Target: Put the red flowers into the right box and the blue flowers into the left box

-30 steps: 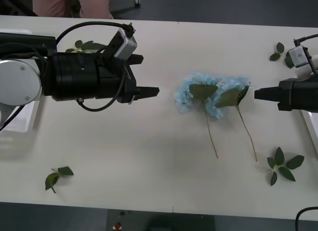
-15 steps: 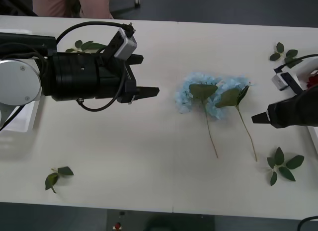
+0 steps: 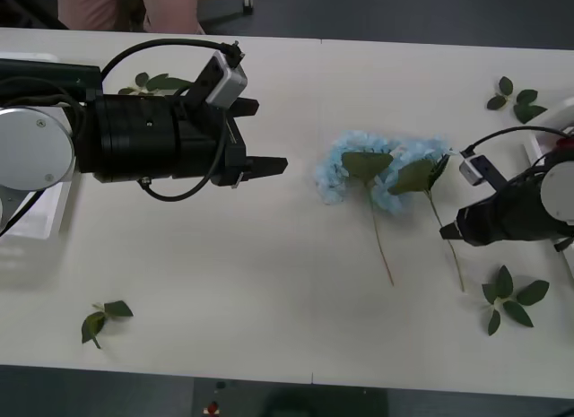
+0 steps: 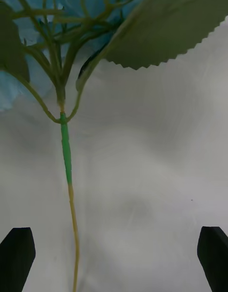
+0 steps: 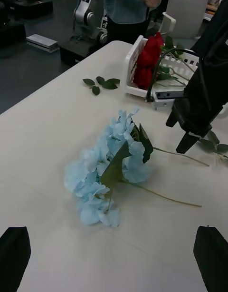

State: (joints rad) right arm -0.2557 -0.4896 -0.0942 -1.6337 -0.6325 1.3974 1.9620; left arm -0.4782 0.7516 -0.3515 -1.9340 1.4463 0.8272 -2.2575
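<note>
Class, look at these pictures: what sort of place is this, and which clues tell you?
Probably a robotics lab or test room. Another robot arm and equipment boxes stand on the dark floor beyond the table, where blue flowers lie staged between the left gripper and right gripper.

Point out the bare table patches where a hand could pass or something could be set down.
Widest bare patch: between the left gripper and the blue flowers, running toward the table's near edge. Another lies behind the flowers. It is crowded around the open right gripper, poised over a flower stem, with a leaf sprig and the right box close.
</note>
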